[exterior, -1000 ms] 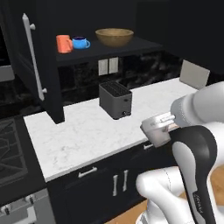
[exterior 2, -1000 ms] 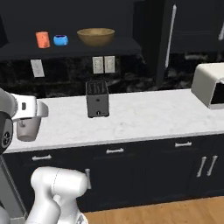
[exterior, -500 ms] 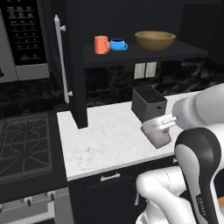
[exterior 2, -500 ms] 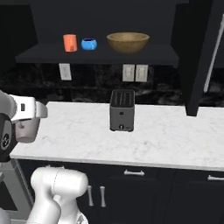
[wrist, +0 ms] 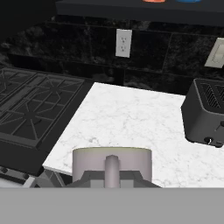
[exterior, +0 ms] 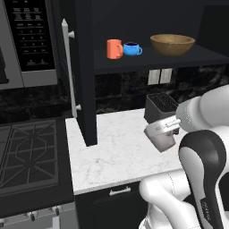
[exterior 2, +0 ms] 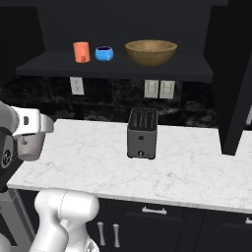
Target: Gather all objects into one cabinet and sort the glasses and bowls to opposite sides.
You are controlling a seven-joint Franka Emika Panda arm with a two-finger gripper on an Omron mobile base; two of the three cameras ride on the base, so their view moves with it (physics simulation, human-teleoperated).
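A: What does the left base view give that the others lack?

B: The cabinet [exterior: 85, 67] door, swung open edge-on, with its slim silver bar handle [exterior: 69, 67], plus a microwave [exterior: 29, 42] and the black stove grates [exterior: 29, 154] beside the bench [exterior: 116, 152]. The right base view shows the toaster [exterior 2: 142, 133] front-on with both slots, and two wall outlets [exterior 2: 158, 89] under the shelf [exterior 2: 113, 67].

A: And the task's things?

B: All but the mug in the hand are on that dark shelf. The orange cup [exterior: 114, 48] stands at the left, the blue cup [exterior: 132, 48] just beside it, and the wooden bowl [exterior: 172, 44] apart to the right.

A: The hand?

B: The hand [exterior: 162, 133] hangs over the bench in front of the toaster, at the end of the white arm. From the base views its fingers are too small to read; going by its reading, they are together, and I see a pale mug held.

A: Anything cut off?

B: In the hand view, the cups show as mere slivers of orange and blue at the top edge, and the toaster runs off the right side.

A: Surfaces?

B: White marble with grey veins on the bench, glossy black stone behind, matte black cabinetry, a smooth shallow bowl of light-brown wood.
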